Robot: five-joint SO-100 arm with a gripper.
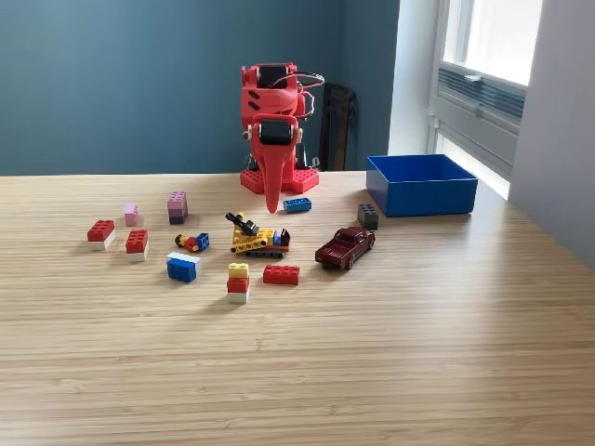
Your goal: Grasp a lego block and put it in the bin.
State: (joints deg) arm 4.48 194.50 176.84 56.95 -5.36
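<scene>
Wood-grain table (390, 353). Blue bin (421, 184), shallow square plastic, sits at the exterior view's right; inside not visible. Red arm (275, 130) folded at its base, gripper (272, 206) pointing down, fingers together, holding nothing. Glossy dark red toy car (345, 247) near bin. Studded blue block (297, 204) just beside gripper tip.

Red arm (271, 121) with black motor faces, gripper (271, 206) red too. Just beside its tip, a blue block (297, 204). Farther off toward the exterior view's right, a blue bin (420, 184), with a dark grey block (368, 216) and a dark red car (345, 247) nearer. In front of the tip, a yellow-and-black vehicle (257, 238), a red block (281, 274), a yellow-red-white stack (239, 282). Toward the exterior view's left, purple (177, 206), pink (131, 215), blue-and-white (182, 267), red-on-white (101, 233) blocks. Light wood-grain table (372, 353); teal wall (121, 84).
</scene>
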